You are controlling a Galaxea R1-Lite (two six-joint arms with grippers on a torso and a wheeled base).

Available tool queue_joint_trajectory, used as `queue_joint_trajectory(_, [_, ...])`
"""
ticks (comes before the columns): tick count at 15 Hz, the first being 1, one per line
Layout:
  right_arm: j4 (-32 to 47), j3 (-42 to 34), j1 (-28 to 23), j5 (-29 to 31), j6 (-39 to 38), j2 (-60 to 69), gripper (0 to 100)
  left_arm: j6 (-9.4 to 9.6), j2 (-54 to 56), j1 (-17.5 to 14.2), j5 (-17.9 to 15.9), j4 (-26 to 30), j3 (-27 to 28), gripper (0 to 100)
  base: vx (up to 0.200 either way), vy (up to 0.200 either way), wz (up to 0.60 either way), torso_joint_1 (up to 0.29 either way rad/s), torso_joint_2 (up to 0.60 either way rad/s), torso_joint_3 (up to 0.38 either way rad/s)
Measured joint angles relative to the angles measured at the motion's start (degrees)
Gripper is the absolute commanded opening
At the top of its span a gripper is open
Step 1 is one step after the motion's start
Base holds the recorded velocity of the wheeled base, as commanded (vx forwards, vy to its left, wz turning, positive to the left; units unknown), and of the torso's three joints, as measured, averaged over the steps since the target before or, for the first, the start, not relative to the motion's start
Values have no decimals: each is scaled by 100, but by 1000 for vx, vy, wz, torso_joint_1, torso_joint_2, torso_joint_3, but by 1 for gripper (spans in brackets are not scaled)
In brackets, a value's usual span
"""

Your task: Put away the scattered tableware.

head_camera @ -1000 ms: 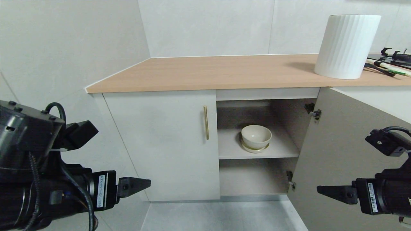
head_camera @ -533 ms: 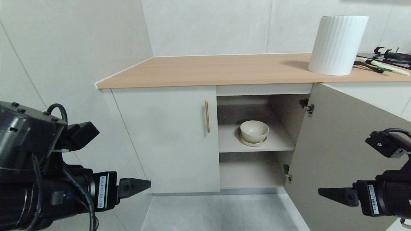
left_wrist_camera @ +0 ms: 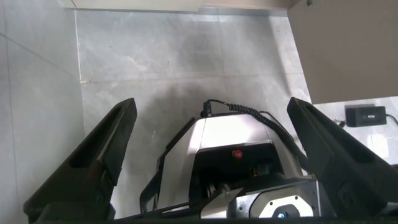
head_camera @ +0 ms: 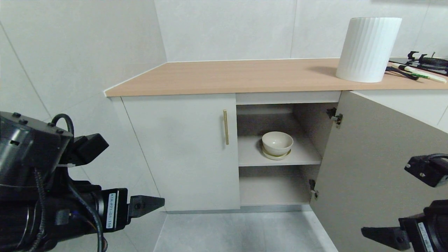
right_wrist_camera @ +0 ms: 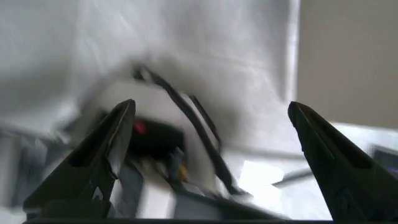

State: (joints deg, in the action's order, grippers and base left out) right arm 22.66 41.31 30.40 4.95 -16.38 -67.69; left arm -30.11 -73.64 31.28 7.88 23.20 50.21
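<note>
A cream bowl (head_camera: pixel 277 142) sits on a small saucer (head_camera: pixel 269 155) on the middle shelf (head_camera: pixel 304 158) of the open cabinet. My left gripper (head_camera: pixel 156 202) hangs low at the left, in front of the shut cabinet door and well away from the bowl. In the left wrist view the left gripper (left_wrist_camera: pixel 211 106) is open over the floor with nothing between its fingers. My right gripper (head_camera: pixel 366 231) is low at the right, in front of the open door. The right wrist view shows the right gripper (right_wrist_camera: pixel 211 107) open and holding nothing.
The right cabinet door (head_camera: pixel 378 157) stands swung out toward me. The left door has a gold handle (head_camera: pixel 225 126). On the wooden countertop (head_camera: pixel 227 75) stand a white ribbed canister (head_camera: pixel 367 49) and some utensils (head_camera: pixel 416 70) at the far right. The lower shelf (head_camera: pixel 273 189) is bare.
The head camera shifted, so the cabinet looks a little farther off. In the last half second the right gripper dropped lower and to the right. The left gripper kept still.
</note>
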Motion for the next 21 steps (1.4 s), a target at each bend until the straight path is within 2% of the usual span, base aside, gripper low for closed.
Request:
queue_joint_trajectory(3, [541, 61, -1, 2, 358, 308, 100, 0, 0, 0, 9, 0, -5, 100, 0, -200, 0, 4, 2, 4])
queue_joint_trajectory(7, [1776, 311, -1, 0, 788, 669, 100, 0, 0, 6, 9, -2, -5, 100, 0, -200, 0, 4, 2, 2])
queue_joint_trajectory(12, [2189, 389, -12, 33, 919, 813, 100, 0, 0, 0, 9, -2, -5, 100, 0, -200, 0, 3, 1, 2])
queue_joint_trajectory(15, [2280, 405, -45, 304, 919, 808, 100, 0, 0, 0, 9, 1, -5, 100, 0, 0, 0, 0, 0, 0])
queue_joint_trajectory(18, [2277, 441, -411, 486, 925, 739, 100, 0, -6, -6, 2, 9, 0, 100, 0, 0, 0, 0, 0, 0])
queue_joint_trajectory(21, [2288, 553, -987, 499, 1102, 670, 100, 1, -11, 2, 0, -2, 0, 100, 0, 0, 0, 0, 0, 0])
